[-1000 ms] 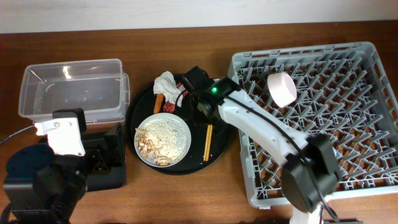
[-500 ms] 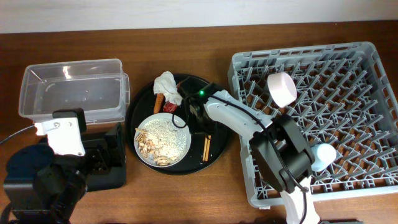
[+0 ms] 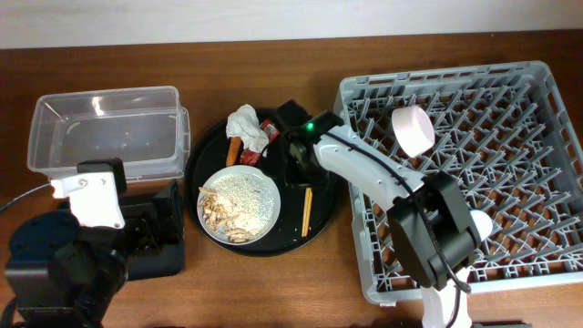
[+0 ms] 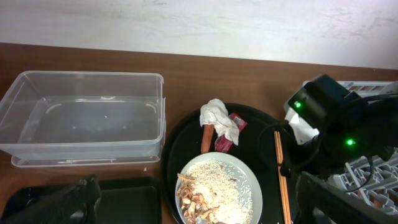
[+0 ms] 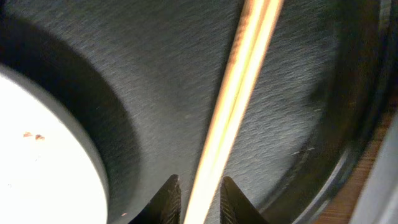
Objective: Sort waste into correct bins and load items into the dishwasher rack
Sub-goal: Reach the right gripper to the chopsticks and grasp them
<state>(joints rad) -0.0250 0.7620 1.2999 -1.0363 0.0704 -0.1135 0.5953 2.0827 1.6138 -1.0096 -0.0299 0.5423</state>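
My right gripper (image 3: pixel 298 171) is low over the round black tray (image 3: pixel 208 150), and its fingertips (image 5: pixel 171 194) close on the wooden chopsticks (image 5: pixel 239 93), which lie on the tray (image 3: pixel 308 208). The grey-white plate (image 3: pixel 239 205) beside them holds loose rice and beige scraps. A crumpled white napkin (image 3: pixel 244 122), red sachets (image 3: pixel 270 128) and an orange stick (image 3: pixel 233 148) lie at the tray's back. My left gripper (image 4: pixel 199 208) is open and empty, above the shallow black tray (image 4: pixel 127 199). The clear tub (image 3: pixel 105 132) is empty. A small pale cup (image 3: pixel 413 129) lies tilted in the grey rack (image 3: pixel 510 109).
The right arm stretches from the rack's front edge across its left side to the round tray. The left arm's base fills the front left corner and hides most of the shallow black tray (image 3: pixel 173 246). Bare wood runs along the back edge.
My right gripper came down over the round tray to the chopsticks' far end. The chopsticks shifted slightly. The left arm has not moved.
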